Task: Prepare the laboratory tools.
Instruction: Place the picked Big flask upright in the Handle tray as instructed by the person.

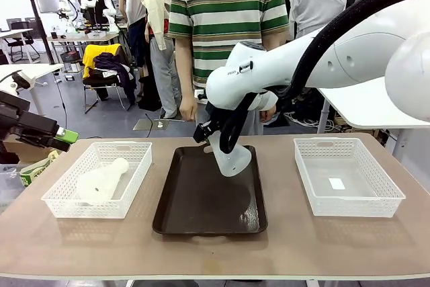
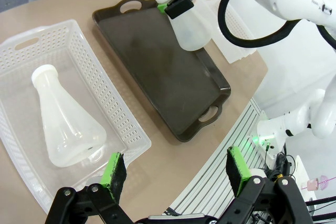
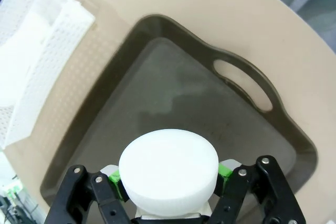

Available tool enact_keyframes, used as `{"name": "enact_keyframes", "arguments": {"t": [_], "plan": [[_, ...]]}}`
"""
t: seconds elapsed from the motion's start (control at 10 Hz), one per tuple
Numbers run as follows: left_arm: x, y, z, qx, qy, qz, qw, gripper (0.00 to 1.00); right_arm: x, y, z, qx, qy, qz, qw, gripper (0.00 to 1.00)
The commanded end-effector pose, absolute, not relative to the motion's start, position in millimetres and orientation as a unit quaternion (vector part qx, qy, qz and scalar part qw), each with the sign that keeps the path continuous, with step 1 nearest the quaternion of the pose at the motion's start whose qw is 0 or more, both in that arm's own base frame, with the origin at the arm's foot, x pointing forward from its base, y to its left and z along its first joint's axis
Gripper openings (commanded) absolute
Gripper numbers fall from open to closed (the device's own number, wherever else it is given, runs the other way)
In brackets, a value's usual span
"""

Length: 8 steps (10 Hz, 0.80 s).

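A frosted-white flask (image 1: 233, 159) hangs tilted over the far part of the dark brown tray (image 1: 201, 199). My right gripper (image 1: 209, 134) is shut on its neck. In the right wrist view the flask's round cap (image 3: 168, 174) sits between the green pads (image 3: 224, 170) above the tray (image 3: 210, 108). Whether its base touches the tray I cannot tell. The second flask (image 1: 101, 181) lies on its side in the left white basket (image 1: 134, 193). My left gripper (image 1: 64, 138) hovers open at the table's left edge, above and apart from that flask (image 2: 65, 124); its pads (image 2: 114, 174) hold nothing.
A second white mesh basket (image 1: 376, 196) stands on the right of the table with nothing but a small white label inside. A person in a striped shirt (image 1: 225, 11) stands at the far side, one hand (image 1: 188, 109) hanging behind the tray. Bare tabletop (image 1: 215, 253) runs along the front.
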<state>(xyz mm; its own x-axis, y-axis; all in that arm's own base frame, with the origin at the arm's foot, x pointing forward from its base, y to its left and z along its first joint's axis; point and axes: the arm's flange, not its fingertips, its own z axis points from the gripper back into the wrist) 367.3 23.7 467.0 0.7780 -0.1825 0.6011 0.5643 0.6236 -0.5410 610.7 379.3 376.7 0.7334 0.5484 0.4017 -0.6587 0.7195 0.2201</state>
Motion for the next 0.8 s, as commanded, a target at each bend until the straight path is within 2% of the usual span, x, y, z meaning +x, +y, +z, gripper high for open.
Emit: {"name": "enact_keyframes", "arguments": {"t": [0.0, 0.4, 0.7], "plan": [[368.1, 25.4, 465.5, -0.385, -0.263, -0.222, 0.856, 1.00, 610.7, 379.1, 374.4, 0.153, -0.146, 0.326, 0.921, 0.00], [368.1, 25.4, 465.5, -0.385, -0.263, -0.222, 0.856, 1.00, 611.1, 378.3, 372.3, 0.169, -0.152, 0.332, 0.916, 0.00], [368.1, 25.4, 465.5, -0.385, -0.263, -0.222, 0.856, 1.00, 597.8, 357.6, 371.7, 0.305, -0.186, 0.427, 0.830, 0.00]]}}
